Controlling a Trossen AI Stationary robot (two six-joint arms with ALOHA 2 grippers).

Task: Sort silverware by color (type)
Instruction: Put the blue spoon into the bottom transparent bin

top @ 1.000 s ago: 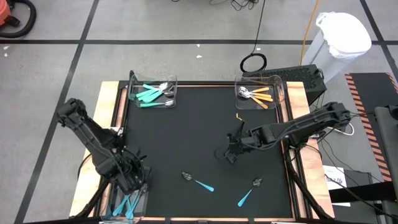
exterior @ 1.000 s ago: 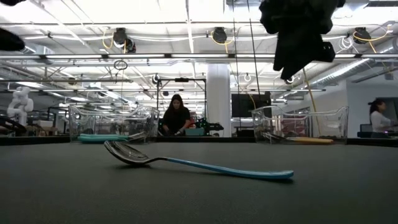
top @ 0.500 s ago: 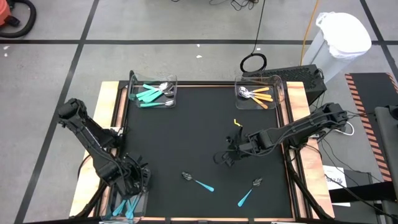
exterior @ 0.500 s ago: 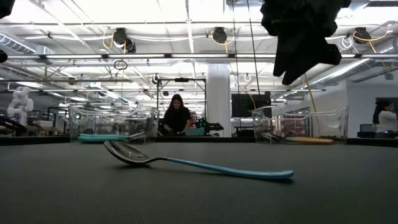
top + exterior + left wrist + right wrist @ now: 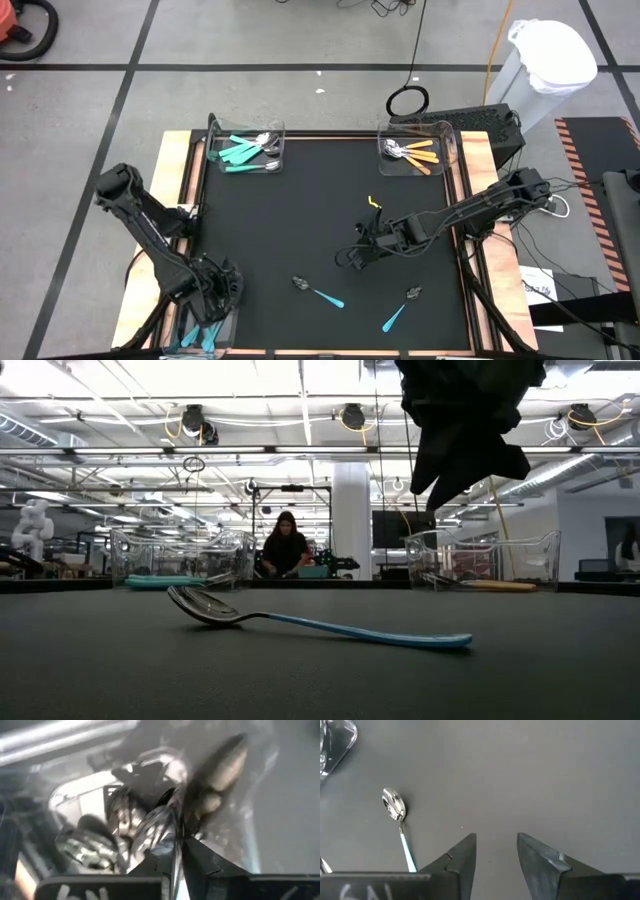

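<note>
Two teal-handled spoons lie flat on the black mat: one near the middle of the near edge, also in the low view and the right wrist view, and another to its right. My right gripper hangs open above the mat, on the far right of the first spoon, touching nothing. My left gripper is at the table's near-left corner by a clear bin of teal silverware. Its fingers look shut in a blurred wrist view. My left gripper has a blurred shiny shape just past its shut fingertips; I cannot tell whether it touches it.
A clear bin with teal silverware stands at the far left of the mat, and a clear bin with orange-handled silverware at the far right. Bare mat lies between them. A person sits in the room behind.
My right gripper has moved toward the table's left and near edge, closer to the teal spoon at the mat's near middle, staying open. My left arm has stayed in about the same place, at the near-left bin. The spoons have not moved.
</note>
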